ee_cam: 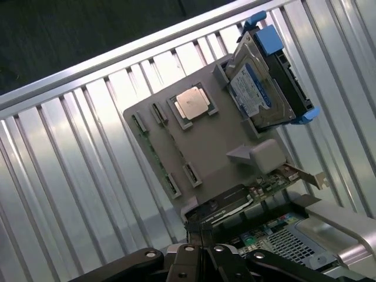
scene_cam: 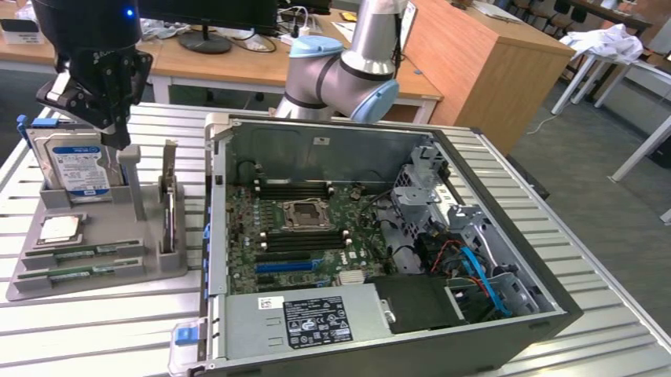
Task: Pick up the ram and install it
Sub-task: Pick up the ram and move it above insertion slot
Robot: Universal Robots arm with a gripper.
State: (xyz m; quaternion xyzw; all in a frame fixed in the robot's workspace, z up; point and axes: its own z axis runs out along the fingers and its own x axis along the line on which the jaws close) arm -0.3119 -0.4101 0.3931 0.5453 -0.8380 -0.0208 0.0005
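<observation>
Two ram sticks [scene_cam: 78,253] stand on edge side by side in the front slots of a grey holder tray [scene_cam: 126,275] at the exterior view's left. In the wrist view one ram stick [ee_cam: 154,154] shows as a thin green strip along the tray's edge. My gripper [scene_cam: 119,141] hangs above the back of the tray, beside the upright hard drive [scene_cam: 78,169], well apart from the ram. Its fingers [ee_cam: 200,235] are shut with nothing between them. The open computer case [scene_cam: 504,236] lies to the exterior view's right, with black memory slots [scene_cam: 302,236] on its motherboard.
The tray also carries a square silver CPU [scene_cam: 60,228] and an upright expansion card [scene_cam: 168,196]. Inside the case there are a drive cage [scene_cam: 430,188], cables and a power supply [scene_cam: 304,314]. Bare slatted metal tabletop [scene_cam: 94,338] lies in front of the tray.
</observation>
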